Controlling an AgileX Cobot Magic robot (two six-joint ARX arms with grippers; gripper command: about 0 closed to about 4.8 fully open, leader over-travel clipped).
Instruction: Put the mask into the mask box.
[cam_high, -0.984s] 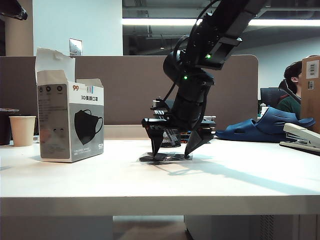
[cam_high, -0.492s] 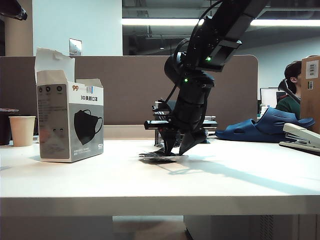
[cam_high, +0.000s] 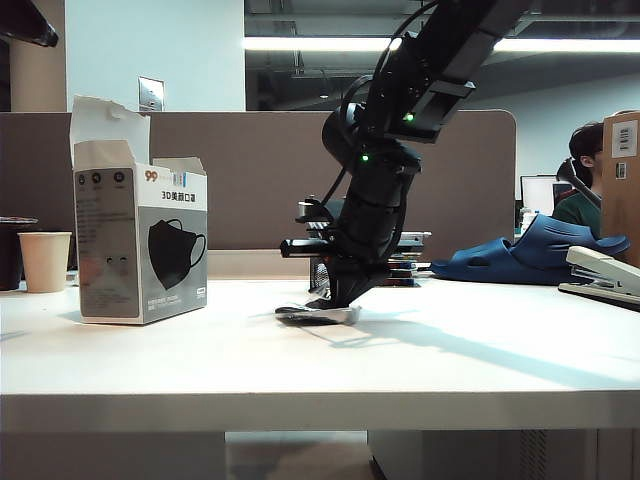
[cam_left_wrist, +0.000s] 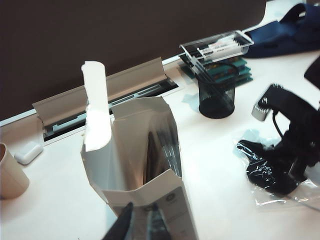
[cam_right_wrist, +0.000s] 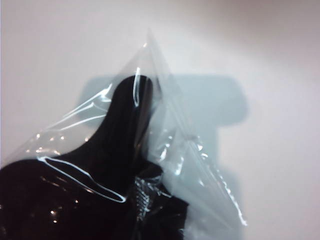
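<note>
mask box (cam_high: 140, 245) stands upright near the left end of the surface (cam_high: 480, 360), top flaps open, its printed mask picture facing the front edge. the left wrist view looks down into its open mouth, where dark packets already sit inside.

right arm comes next in size: it reaches down from the upper right to the middle of the surface, and the right gripper (cam_high: 340, 297) sits on the mask (cam_high: 318, 314), which lies flat in its clear crinkly wrapper, well apart from the box. its fingers are pinched narrow on the wrapper; the right wrist view shows the plastic bunched and black mask material right against the fingertips, so the grip looks made.

left gripper (cam_left_wrist: 139, 226) hovers high, up and to the left of the box, its fingers close together and holding nothing that i can see.

doing this step well, as i judge it: lift straight up first so the slippery wrapper does not drag or slide out, keep the pinch firm, carry it toward the left end, then line the flat mask up with the long slot of the opening and clear of the tall back flap before lowering.

a paper cup (cam_high: 45, 261) stands just left of the box.
</note>
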